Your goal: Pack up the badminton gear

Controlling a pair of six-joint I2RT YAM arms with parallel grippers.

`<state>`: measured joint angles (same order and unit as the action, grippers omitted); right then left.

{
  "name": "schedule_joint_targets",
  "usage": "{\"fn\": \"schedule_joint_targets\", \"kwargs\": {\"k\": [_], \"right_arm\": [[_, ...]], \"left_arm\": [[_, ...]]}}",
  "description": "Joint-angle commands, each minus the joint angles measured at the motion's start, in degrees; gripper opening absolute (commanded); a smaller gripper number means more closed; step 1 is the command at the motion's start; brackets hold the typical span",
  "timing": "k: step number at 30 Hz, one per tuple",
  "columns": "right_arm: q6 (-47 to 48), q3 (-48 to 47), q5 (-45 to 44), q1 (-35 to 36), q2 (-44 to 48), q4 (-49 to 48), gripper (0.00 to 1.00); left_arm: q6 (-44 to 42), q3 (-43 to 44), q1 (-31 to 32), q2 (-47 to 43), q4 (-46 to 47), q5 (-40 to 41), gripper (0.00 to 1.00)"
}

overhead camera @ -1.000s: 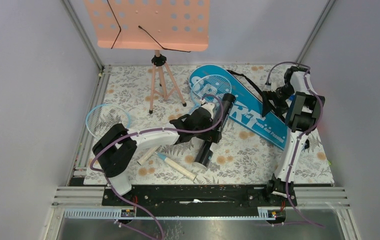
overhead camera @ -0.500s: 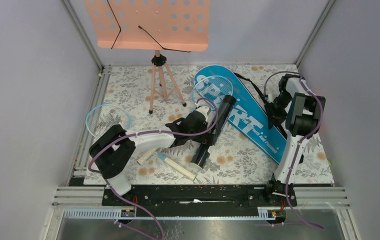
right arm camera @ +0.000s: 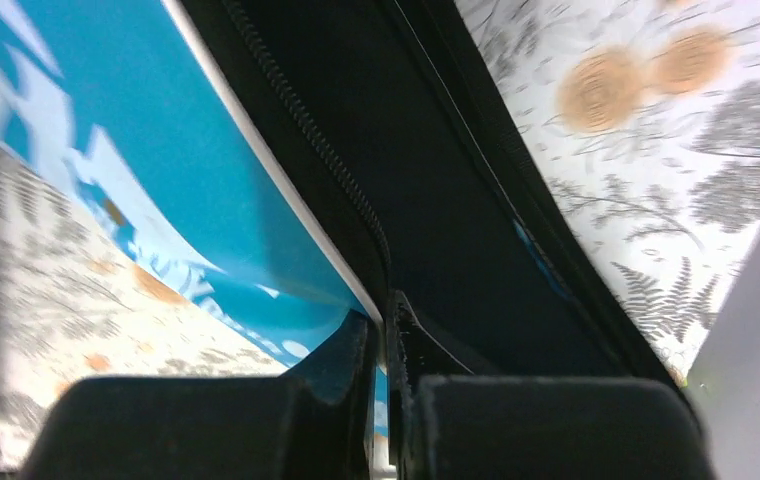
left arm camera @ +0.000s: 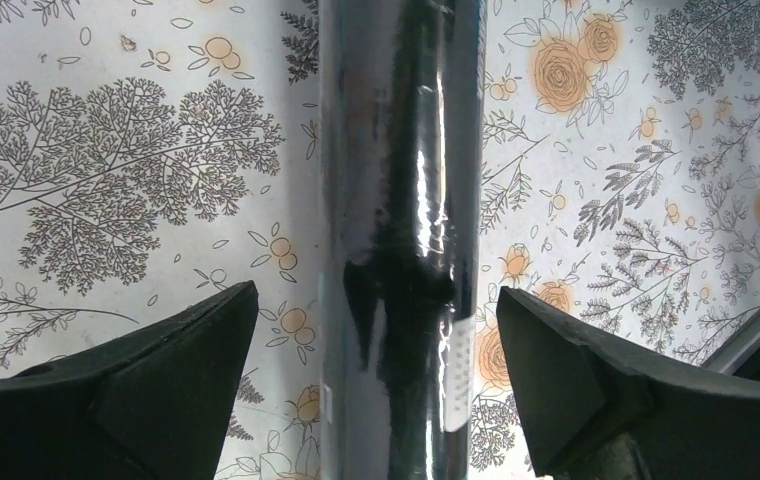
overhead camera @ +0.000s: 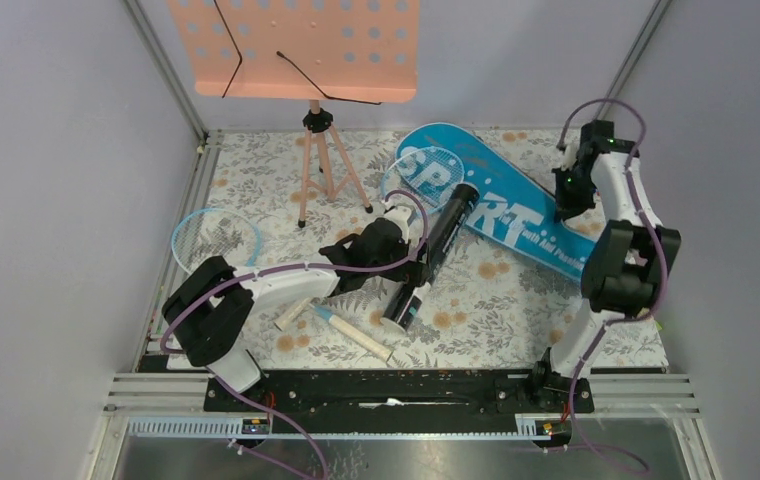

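Note:
The long black tube lies slantwise mid-table. My left gripper straddles its lower half, open. In the left wrist view the tube runs between the two fingertips with gaps on both sides. The blue "SPORT" bag lies at the back right. My right gripper is shut on its right edge; the right wrist view shows the fingers pinching the bag's rim beside the black zip. One light-blue racket's head is at the left, another's rests on the bag.
The peach music stand on its tripod is at the back, left of centre. Two pale racket handles cross near the front, beside the tube's lower end. Metal rails border the floral mat.
My right gripper has shut on the bag's edge and swung back and to the right, turning the bag with it. The left gripper slid a little along the tube, staying open.

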<state>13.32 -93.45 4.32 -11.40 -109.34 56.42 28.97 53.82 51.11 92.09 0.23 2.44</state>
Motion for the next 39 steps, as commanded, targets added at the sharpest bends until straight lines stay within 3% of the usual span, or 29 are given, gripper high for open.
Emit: {"fn": "schedule_joint_targets", "kwargs": {"k": [1, 7, 11, 21, 25, 29, 32, 35, 39], "right_arm": [[-11.5, 4.3, -3.9, 0.1, 14.5, -12.5, 0.00], [-15.5, 8.4, -6.6, 0.1, 28.6, -16.5, 0.00], [-17.4, 8.0, -2.9, 0.1, 32.8, -16.9, 0.00], [-17.3, -1.7, 3.5, 0.2, 34.4, -18.8, 0.00], [-16.1, 0.5, 9.8, 1.7, 36.5, -19.3, 0.00], [-10.9, 9.5, 7.3, 10.0, 41.0, -20.0, 0.00], [-12.0, 18.3, 1.7, 18.5, 44.5, -22.1, 0.00], [-15.0, 28.7, -10.0, 27.3, 46.8, -25.1, 0.00], [-17.1, 37.3, -19.4, 37.3, 47.5, -29.5, 0.00]], "left_arm": [[0.7, -1.4, -0.2, -1.8, 3.5, -2.1, 0.99], [1.7, 0.3, -0.2, -0.6, 4.0, -4.7, 0.99], [2.5, 1.2, -0.2, 0.2, 5.6, -6.8, 0.99], [3.4, 1.5, -0.1, 1.7, 7.7, -10.7, 0.99], [3.9, 1.6, -0.2, 0.8, 8.0, -11.2, 0.99], [3.9, 0.5, -0.2, -3.3, 7.2, -10.7, 0.99], [3.8, -1.4, -0.2, -9.0, 4.6, -8.0, 0.99], [4.5, -4.3, -0.1, -16.6, 0.8, -2.0, 0.99], [7.6, -7.9, -0.6, -26.4, -4.7, 8.8, 0.99]]}}
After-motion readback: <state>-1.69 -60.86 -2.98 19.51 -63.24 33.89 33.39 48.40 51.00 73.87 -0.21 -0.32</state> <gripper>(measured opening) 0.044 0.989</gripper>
